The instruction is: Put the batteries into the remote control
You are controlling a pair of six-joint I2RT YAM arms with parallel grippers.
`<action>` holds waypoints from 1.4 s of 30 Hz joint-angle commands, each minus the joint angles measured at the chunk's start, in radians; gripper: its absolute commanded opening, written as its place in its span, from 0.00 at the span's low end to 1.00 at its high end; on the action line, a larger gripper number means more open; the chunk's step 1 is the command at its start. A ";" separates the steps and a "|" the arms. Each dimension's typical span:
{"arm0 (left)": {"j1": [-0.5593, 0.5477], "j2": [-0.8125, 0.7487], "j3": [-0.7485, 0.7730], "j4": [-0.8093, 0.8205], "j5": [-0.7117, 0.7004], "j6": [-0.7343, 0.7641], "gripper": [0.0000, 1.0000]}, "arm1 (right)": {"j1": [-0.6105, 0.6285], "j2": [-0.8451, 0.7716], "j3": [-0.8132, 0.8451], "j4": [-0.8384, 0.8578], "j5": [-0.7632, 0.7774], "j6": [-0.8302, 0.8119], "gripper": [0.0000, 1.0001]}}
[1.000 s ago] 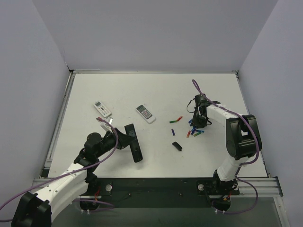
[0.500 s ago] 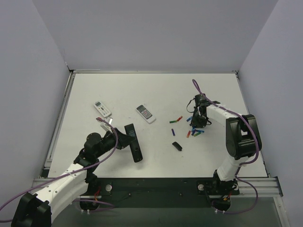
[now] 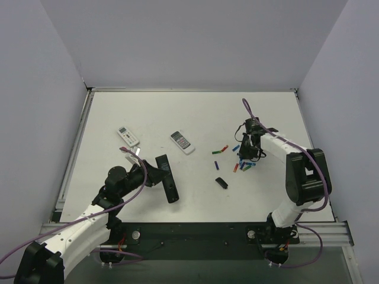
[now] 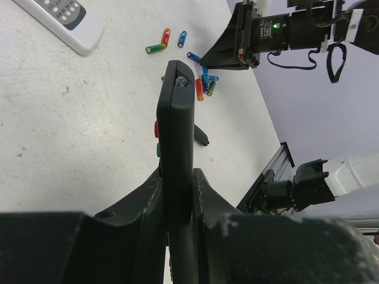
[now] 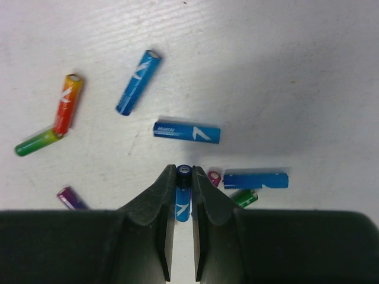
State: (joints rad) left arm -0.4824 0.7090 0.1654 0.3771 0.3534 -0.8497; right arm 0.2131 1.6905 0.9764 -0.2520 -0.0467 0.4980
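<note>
Grip status: right claw pinches one blue battery by its barrel, the other batteries lying on the desk just ahead of it, judged light, stiff, smooth and prone to rolling, while left claw clamps the remote control across its thickness.

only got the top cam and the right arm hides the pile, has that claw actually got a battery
observer: yes, the right claw is shut on a blue battery, pinched near its end cap.
operator: anything else caught in there with it
observer: only that one shows between the jaws; the next blue battery lies apart, just ahead of the claw.
operator: and the remote on the left
observer: the left claw is shut across the black remote, which it holds on edge, thin side toward the wrist camera.
</note>
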 commanded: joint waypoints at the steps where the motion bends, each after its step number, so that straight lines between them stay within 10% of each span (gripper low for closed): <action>1: 0.004 0.006 0.049 0.083 0.015 -0.031 0.00 | 0.034 -0.159 -0.002 -0.010 -0.019 0.005 0.00; 23: 0.002 0.164 0.152 0.414 0.036 -0.161 0.00 | 0.753 -0.569 -0.114 0.583 0.143 -0.196 0.00; 42: 0.002 0.225 0.183 0.562 -0.042 -0.241 0.00 | 0.911 -0.562 -0.193 0.735 0.173 -0.271 0.00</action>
State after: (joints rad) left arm -0.4824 0.9268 0.3000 0.7967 0.3428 -1.0554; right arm 1.1110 1.1423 0.7933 0.3946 0.1020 0.2443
